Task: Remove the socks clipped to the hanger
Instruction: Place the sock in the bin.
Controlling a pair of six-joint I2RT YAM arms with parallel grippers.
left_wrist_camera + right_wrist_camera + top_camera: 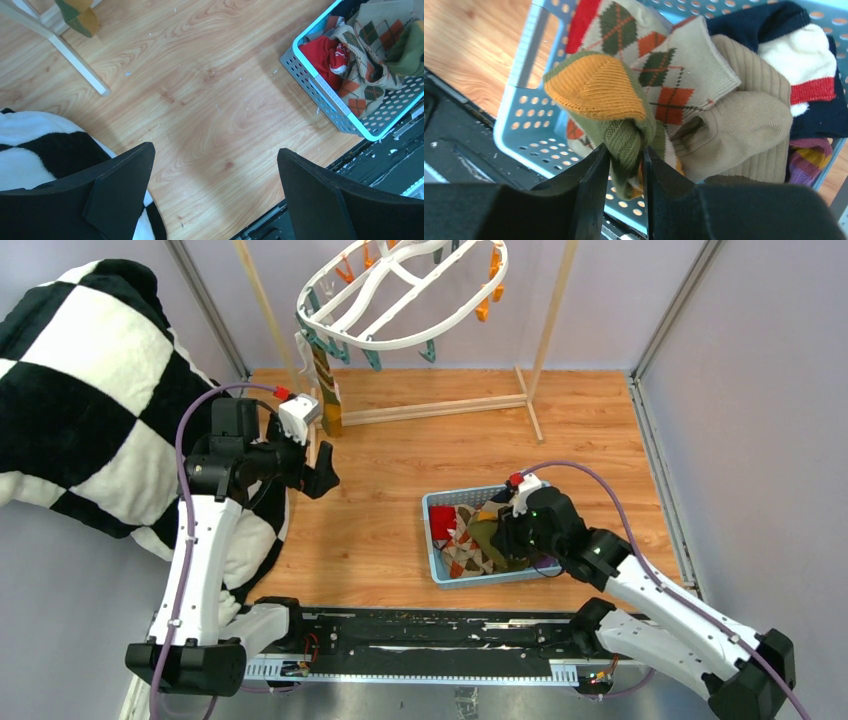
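Observation:
The white oval hanger (pixel 400 300) hangs tilted at the back, orange and teal clips round its rim. One olive and yellow sock (pixel 326 390) dangles from its left end; its tip (pixel 77 15) shows in the left wrist view. My left gripper (pixel 315 475) (pixel 215 155) stands wide open over bare floor, nothing between its fingers. My right gripper (pixel 515 540) (pixel 624 152) is down in the blue basket (pixel 440 575), its fingers close together on an olive sock with an orange toe (pixel 599 87). That sock rests on the heap of socks (pixel 470 530).
A black-and-white checked blanket (pixel 90 390) (pixel 30 130) is piled at the left, close under the left arm. The light wooden rack (pixel 440 410) (pixel 75 60) stands at the back on the wooden floor. The basket's rim (pixel 320 82) (pixel 519 95) holds argyle, red, beige and navy socks.

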